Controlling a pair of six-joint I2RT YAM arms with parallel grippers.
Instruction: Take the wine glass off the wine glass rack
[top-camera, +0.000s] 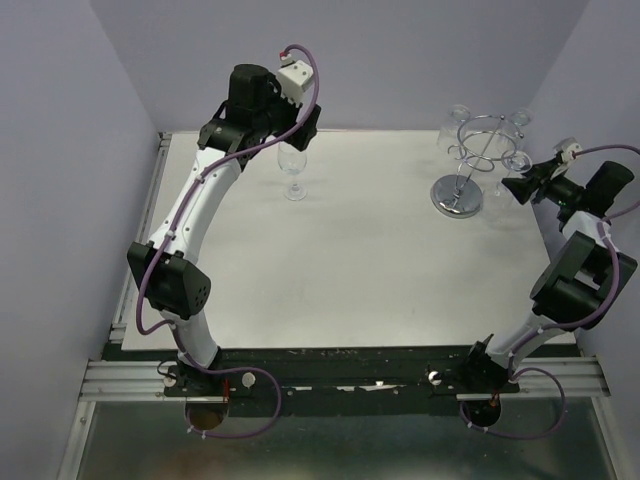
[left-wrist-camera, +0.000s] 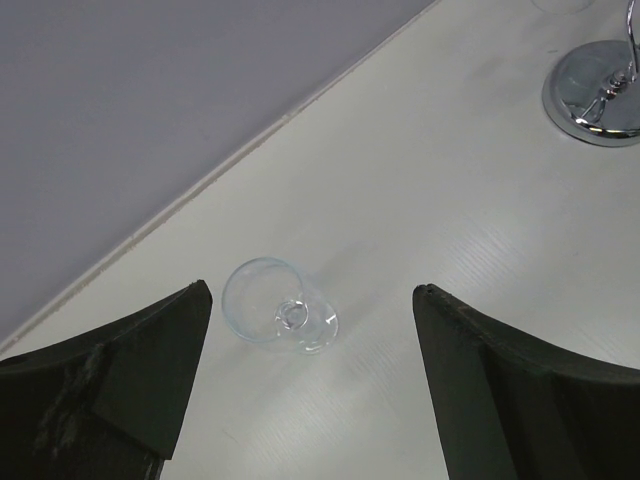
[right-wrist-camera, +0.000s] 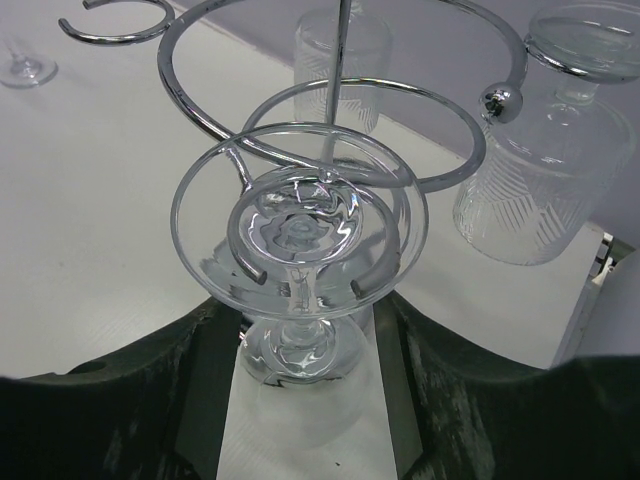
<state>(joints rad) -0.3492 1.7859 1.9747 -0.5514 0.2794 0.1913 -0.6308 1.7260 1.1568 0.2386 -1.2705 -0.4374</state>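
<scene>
The chrome wine glass rack (top-camera: 478, 150) stands at the back right on its round disc base (top-camera: 457, 196). In the right wrist view a clear wine glass (right-wrist-camera: 303, 345) hangs upside down from a wire ring (right-wrist-camera: 300, 130), its foot resting on the ring. My right gripper (right-wrist-camera: 300, 300) is open, with the fingers (right-wrist-camera: 160, 400) close on either side of the hanging bowl; it also shows in the top view (top-camera: 512, 187). Another wine glass (top-camera: 293, 170) stands upright on the table at the back left. My left gripper (top-camera: 290, 140) is open and empty above it (left-wrist-camera: 310, 290).
Other clear glasses hang on the rack: a ribbed one (right-wrist-camera: 545, 150) at the right and one behind the post (right-wrist-camera: 340, 60). The rack's base also shows in the left wrist view (left-wrist-camera: 600, 95). The back wall is close behind the rack, the side wall beside the right arm.
</scene>
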